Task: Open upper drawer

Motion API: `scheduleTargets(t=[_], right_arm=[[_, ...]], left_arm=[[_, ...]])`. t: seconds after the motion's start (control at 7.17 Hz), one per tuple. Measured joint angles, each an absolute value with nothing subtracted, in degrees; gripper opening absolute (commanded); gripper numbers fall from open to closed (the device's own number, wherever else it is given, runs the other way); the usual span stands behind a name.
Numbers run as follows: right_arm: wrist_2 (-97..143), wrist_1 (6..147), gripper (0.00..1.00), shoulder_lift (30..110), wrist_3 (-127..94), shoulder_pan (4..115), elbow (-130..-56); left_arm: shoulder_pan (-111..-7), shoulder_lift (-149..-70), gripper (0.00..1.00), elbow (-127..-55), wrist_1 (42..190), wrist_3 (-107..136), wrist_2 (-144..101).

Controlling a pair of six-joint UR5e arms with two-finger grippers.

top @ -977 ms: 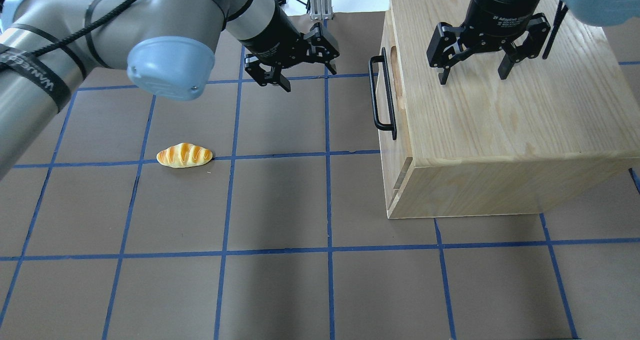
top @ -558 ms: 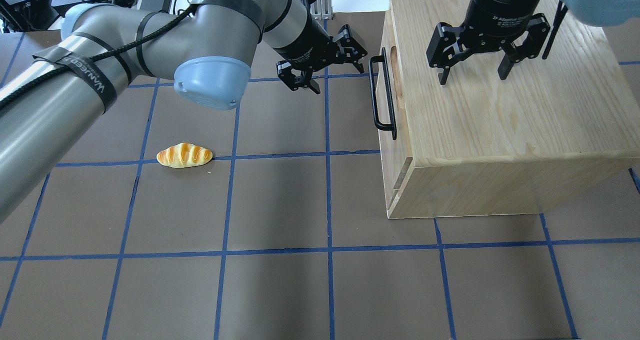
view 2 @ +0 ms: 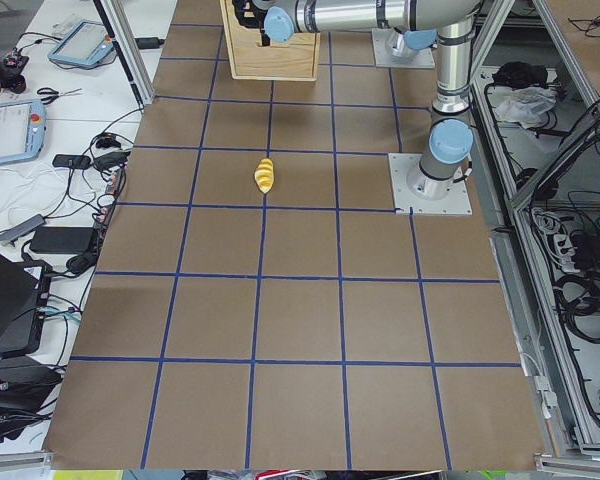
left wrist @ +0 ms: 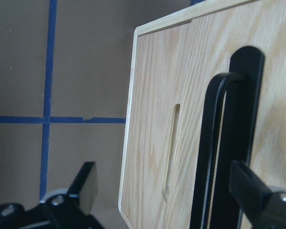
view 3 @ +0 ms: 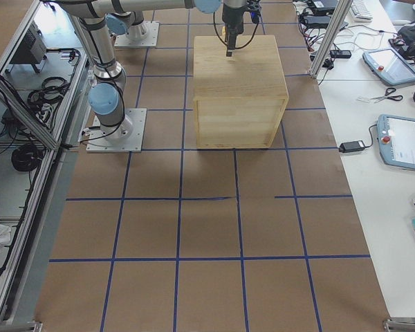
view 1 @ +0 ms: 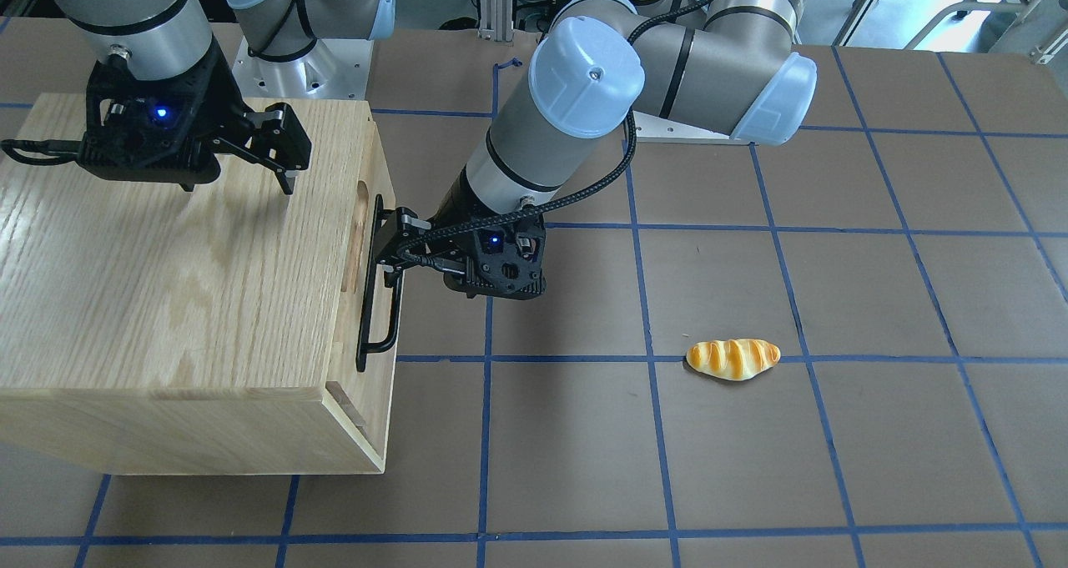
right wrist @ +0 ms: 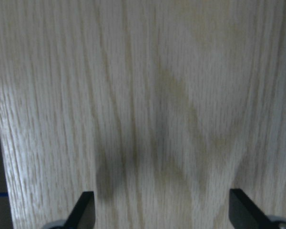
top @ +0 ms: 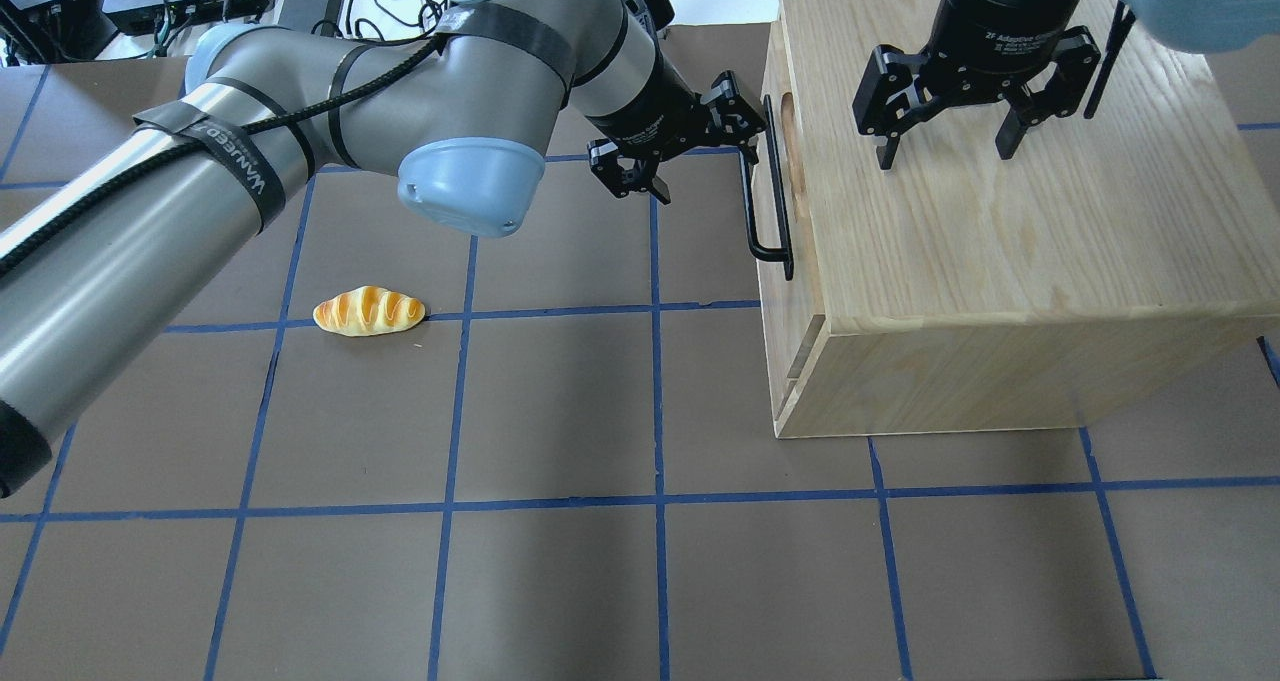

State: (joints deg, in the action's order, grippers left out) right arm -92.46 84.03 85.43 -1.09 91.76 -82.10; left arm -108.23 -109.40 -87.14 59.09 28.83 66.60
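Upper drawer sits shut, flush in the front of the oak cabinet on the robot's right side of the counter, and you can see its black bar handle running along the panel. Your left end effector is right at that handle, jaws spread, the bar showing between its fingers in the wrist view. Right end effector is spread too, over the cabinet top; whether it touches, you cannot tell. A bread roll lies well apart.
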Motion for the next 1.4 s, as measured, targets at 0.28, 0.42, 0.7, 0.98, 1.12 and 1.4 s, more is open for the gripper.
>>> scheduleTargets(t=[0.28,0.42,0.7,0.98,1.12,1.4], right_arm=[[-92.46,84.02,1.00,85.43,-1.12,91.75,-82.12],[-92.46,84.02,1.00,85.43,-1.08,91.73,-82.11],[-92.46,84.02,1.00,85.43,-1.09,91.74,-82.09],[-92.46,84.02,1.00,85.43,-1.12,91.75,-82.12],[-92.46,84.02,1.00,85.43,-1.12,91.76,-82.13],[-92.46,84.02,1.00,85.43,-1.10,91.76,-82.12]], left_arm=[[-108.45,-110.10,1.00,-87.11,58.31,28.55,66.73],[-108.55,-110.52,1.00,-87.10,57.93,28.55,66.80],[-108.74,-110.97,1.00,-87.25,57.69,28.48,66.95],[-108.84,-111.10,1.00,-87.80,57.40,27.45,67.16],[-108.81,-110.84,1.00,-87.92,57.19,25.75,67.99],[-108.40,-109.71,1.00,-88.18,57.49,21.86,71.53]])
